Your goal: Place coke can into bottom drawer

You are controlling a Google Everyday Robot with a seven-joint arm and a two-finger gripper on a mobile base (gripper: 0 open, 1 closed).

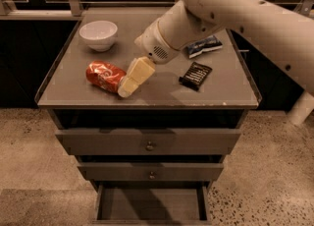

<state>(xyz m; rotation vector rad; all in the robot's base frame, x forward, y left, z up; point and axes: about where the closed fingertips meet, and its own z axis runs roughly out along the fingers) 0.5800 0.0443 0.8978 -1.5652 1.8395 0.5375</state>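
The coke can (104, 75) is red and dented and lies on its side at the front left of the cabinet top (211, 95). My gripper (128, 85) hangs from the cream arm, tilted down to the left. Its tip is right at the can's right end, well above the cabinet top. I cannot tell whether it touches the can. The bottom drawer (149, 204) is pulled out at the foot of the cabinet and shows an empty grey tray.
A white bowl (98, 34) stands at the back left of the top. A blue chip bag (204, 46) and a dark snack bar (196, 75) lie to the right. The two upper drawers (149, 144) are closed. The arm spans the right side.
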